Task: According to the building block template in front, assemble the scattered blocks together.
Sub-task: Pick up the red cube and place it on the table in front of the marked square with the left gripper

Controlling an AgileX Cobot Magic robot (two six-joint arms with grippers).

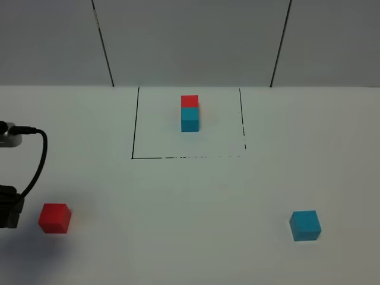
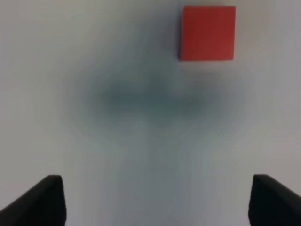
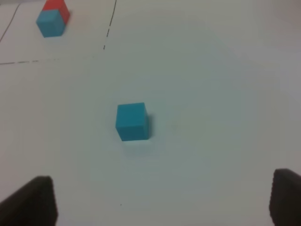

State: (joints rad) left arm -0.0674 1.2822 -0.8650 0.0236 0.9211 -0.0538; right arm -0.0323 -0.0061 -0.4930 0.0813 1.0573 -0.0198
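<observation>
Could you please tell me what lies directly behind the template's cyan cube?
A red cube, touching the cyan cube; its top shows, but its front face is covered.

The red cube point(image 1: 54, 218) and the blue cube point(image 1: 306, 225) sit well apart, with wide open table point(image 1: 190, 237) between them. The 2-cube bar point(image 1: 190, 113) stands far back, inside the black lines. The left arm point(image 1: 9, 208) and its cable point(image 1: 40, 154) crowd the red cube's outer side.

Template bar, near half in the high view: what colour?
Cyan-blue near half, red half behind it. Clearest in the exterior high view.
</observation>
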